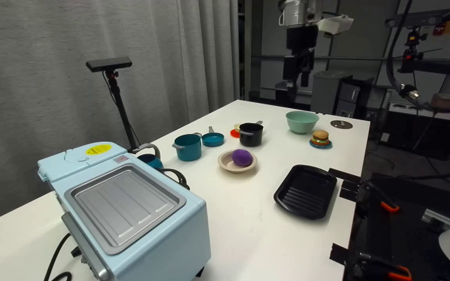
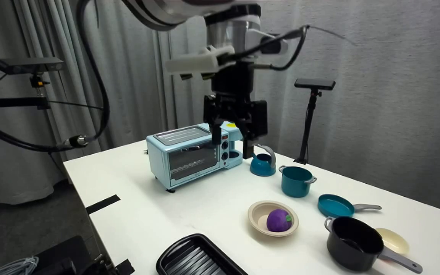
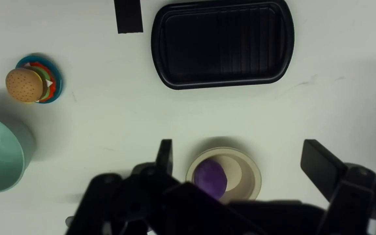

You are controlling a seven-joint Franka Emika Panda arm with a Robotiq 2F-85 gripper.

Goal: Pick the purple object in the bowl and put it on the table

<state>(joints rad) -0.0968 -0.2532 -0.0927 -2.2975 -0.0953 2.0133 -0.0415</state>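
Your empty black gripper [image 2: 232, 149] hangs above the smooth white table [image 2: 197, 210], jaws spread wide. In the wrist view the roundish purple lump [image 3: 210, 178] shows below, between them, slightly right of the view's centre, inside the shallow cream bowl [image 3: 247, 174].

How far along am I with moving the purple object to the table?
Done: nothing of the transfer; the purple object sits in the bowl. In hand: nothing; the gripper hangs open, raised above the table. Left: the whole move, from lowering to the bowl, gripping and lifting out, to setting down on the white tabletop.
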